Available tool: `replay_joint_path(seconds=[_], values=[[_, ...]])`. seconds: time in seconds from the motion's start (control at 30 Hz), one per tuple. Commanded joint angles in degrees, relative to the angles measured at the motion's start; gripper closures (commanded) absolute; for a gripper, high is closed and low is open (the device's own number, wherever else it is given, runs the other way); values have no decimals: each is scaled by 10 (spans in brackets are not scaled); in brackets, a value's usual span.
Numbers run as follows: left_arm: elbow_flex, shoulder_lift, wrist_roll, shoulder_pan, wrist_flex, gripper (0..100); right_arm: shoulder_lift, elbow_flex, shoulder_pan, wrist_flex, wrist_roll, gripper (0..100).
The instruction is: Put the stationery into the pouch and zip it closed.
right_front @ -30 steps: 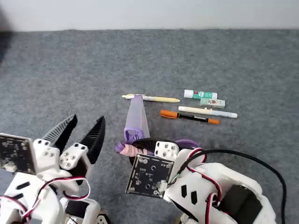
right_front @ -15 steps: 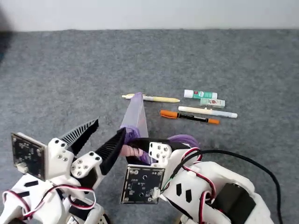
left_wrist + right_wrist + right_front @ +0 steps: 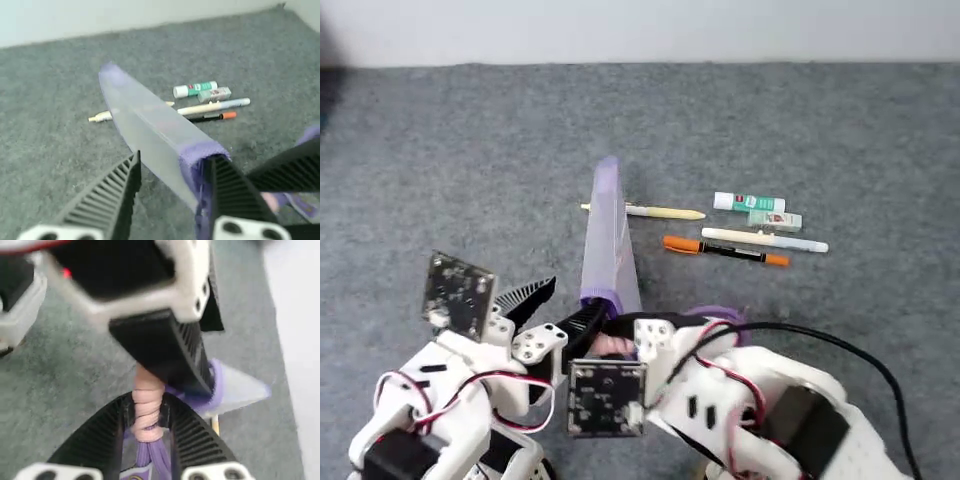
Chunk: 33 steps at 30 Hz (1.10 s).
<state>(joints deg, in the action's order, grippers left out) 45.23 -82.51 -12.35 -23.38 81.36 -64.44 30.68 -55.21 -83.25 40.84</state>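
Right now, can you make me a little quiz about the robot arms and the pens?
1. True or false: the pens are inside the pouch.
2. What does the right gripper pinch? A) a pen B) the pouch's pink tassel C) nothing
3. Fill in: the left gripper is ____ (open or shut), with the pouch's end between its jaws.

Key: 1 false, they lie on the carpet beside the pouch. 2 B. 3 open.
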Motion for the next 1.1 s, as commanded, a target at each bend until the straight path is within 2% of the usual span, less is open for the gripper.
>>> replay_joint_path(seconds=[0.0, 0.23, 0.33, 0.5, 0.63, 1.0, 1.07], values=[[2, 12, 11, -1, 3, 829, -33, -4, 13, -37, 5, 992], [2, 13, 11, -1, 3, 940, -58, -3, 73, -45, 5, 992], [7, 13, 11, 32, 1, 961, -65, -4, 96, -41, 5, 992], [51, 12, 12, 94, 2, 976, -81, -3, 118, -40, 2, 992], [65, 10, 11, 95, 0, 984, -95, -2, 145, -22, -1, 992], [61, 10, 7, 99, -1, 987, -100, -3, 305, -8, -18, 991], [60, 9, -1, 99, -1, 987, -100, -3, 327, -7, -39, 991]])
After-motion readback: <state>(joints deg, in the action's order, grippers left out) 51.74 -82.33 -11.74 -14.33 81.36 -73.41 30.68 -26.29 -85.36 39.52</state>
